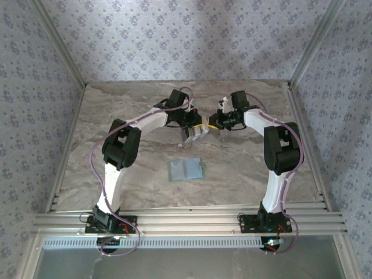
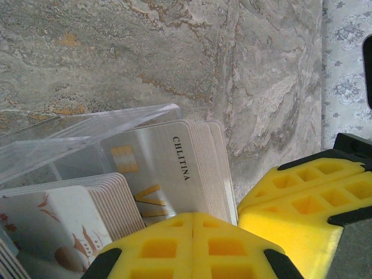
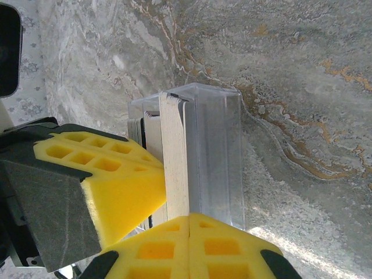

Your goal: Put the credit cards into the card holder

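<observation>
Here the left jaws look shut above the table, just short of the clear box (image 3: pixel 215 151) of cards (image 2: pixel 168 168). The right jaws are pressed together at the stack's edge, but I cannot tell what they grip. The green card holder (image 1: pixel 186 170) lies well apart, so several cards could drag out together and scatter.

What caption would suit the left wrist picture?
Credit cards stacked in a clear box, just beyond the left gripper, yellow jaws shut.
</observation>
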Action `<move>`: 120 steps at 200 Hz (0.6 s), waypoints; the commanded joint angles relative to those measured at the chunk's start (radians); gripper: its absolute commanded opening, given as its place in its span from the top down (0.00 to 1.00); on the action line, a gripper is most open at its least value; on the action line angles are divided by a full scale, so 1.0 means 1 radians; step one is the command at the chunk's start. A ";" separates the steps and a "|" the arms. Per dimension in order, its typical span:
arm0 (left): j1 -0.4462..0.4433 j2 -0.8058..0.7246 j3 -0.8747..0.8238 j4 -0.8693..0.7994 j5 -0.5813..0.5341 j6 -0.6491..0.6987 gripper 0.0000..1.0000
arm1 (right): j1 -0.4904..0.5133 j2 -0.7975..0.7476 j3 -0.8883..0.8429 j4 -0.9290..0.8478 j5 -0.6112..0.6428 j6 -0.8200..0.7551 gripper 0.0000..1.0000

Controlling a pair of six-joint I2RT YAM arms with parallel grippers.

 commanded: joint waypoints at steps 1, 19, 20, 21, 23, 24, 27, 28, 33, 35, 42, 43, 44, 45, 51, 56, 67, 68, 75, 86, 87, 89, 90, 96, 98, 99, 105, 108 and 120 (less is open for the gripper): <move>-0.010 0.044 0.019 -0.036 -0.028 0.021 0.96 | 0.003 -0.051 -0.003 0.027 -0.068 0.018 0.93; -0.010 0.047 0.020 -0.038 -0.029 0.021 0.96 | 0.003 -0.050 -0.003 0.032 -0.071 0.021 0.95; -0.010 0.047 0.020 -0.038 -0.029 0.021 0.96 | 0.002 -0.050 -0.003 0.031 -0.071 0.022 0.95; -0.010 0.047 0.020 -0.038 -0.029 0.021 0.96 | 0.002 -0.050 -0.003 0.031 -0.071 0.021 0.95; -0.011 0.047 0.020 -0.038 -0.030 0.021 0.96 | 0.001 -0.050 -0.003 0.031 -0.070 0.021 0.96; -0.011 0.047 0.020 -0.038 -0.030 0.021 0.96 | 0.001 -0.050 -0.003 0.031 -0.070 0.021 0.96; -0.011 0.047 0.021 -0.039 -0.031 0.023 0.96 | 0.001 -0.050 -0.003 0.031 -0.071 0.021 0.96; -0.011 0.047 0.020 -0.040 -0.031 0.023 0.96 | 0.001 -0.050 -0.003 0.031 -0.071 0.022 0.96; -0.011 0.047 0.020 -0.040 -0.030 0.023 0.96 | 0.001 -0.052 -0.005 0.031 -0.071 0.024 0.97; -0.010 0.046 0.020 -0.040 -0.031 0.023 0.96 | 0.000 -0.053 -0.004 0.032 -0.071 0.024 0.97; -0.011 0.048 0.019 -0.040 -0.031 0.023 0.96 | -0.001 -0.055 -0.006 0.033 -0.069 0.023 0.99; -0.011 0.048 0.018 -0.040 -0.031 0.023 0.96 | -0.001 -0.055 -0.007 0.033 -0.069 0.024 0.99; -0.010 0.048 0.018 -0.040 -0.031 0.023 0.96 | -0.002 -0.056 -0.007 0.033 -0.068 0.023 0.99; -0.011 0.048 0.018 -0.040 -0.031 0.023 0.96 | -0.002 -0.056 -0.007 0.033 -0.067 0.023 1.00; -0.011 0.048 0.018 -0.040 -0.031 0.023 0.96 | -0.003 -0.058 -0.009 0.033 -0.065 0.024 1.00; -0.011 0.049 0.019 -0.040 -0.031 0.023 0.96 | -0.004 -0.059 -0.010 0.035 -0.065 0.025 1.00; -0.011 0.050 0.020 -0.040 -0.031 0.023 0.96 | -0.006 -0.057 -0.009 0.035 -0.064 0.025 1.00; -0.010 0.050 0.020 -0.040 -0.031 0.023 0.96 | -0.006 -0.058 -0.010 0.034 -0.065 0.026 1.00; -0.010 0.051 0.022 -0.040 -0.031 0.023 0.96 | -0.007 -0.058 -0.011 0.034 -0.064 0.026 1.00; -0.011 0.051 0.021 -0.039 -0.031 0.023 0.96 | -0.008 -0.060 -0.011 0.031 -0.056 0.026 1.00; -0.011 0.051 0.021 -0.040 -0.031 0.023 0.96 | -0.009 -0.060 -0.011 0.032 -0.055 0.025 1.00; -0.011 0.051 0.021 -0.039 -0.031 0.023 0.96 | -0.009 -0.059 -0.012 0.030 -0.053 0.026 1.00; -0.011 0.051 0.021 -0.039 -0.031 0.024 0.96 | -0.009 -0.059 -0.013 0.029 -0.051 0.026 1.00; -0.010 0.051 0.021 -0.041 -0.031 0.024 0.96 | -0.011 -0.062 -0.013 0.028 -0.043 0.023 1.00; -0.011 0.051 0.022 -0.041 -0.031 0.024 0.96 | -0.011 -0.063 -0.013 0.027 -0.041 0.023 1.00; -0.010 0.051 0.021 -0.041 -0.031 0.024 0.96 | -0.011 -0.063 -0.012 0.027 -0.040 0.024 1.00; -0.010 0.051 0.021 -0.043 -0.032 0.024 0.96 | -0.011 -0.064 -0.014 0.025 -0.033 0.023 1.00; -0.011 0.051 0.021 -0.043 -0.031 0.025 0.96 | -0.012 -0.064 -0.014 0.023 -0.028 0.024 1.00; -0.011 0.050 0.021 -0.043 -0.032 0.026 0.96 | -0.015 -0.067 -0.015 0.017 -0.015 0.023 1.00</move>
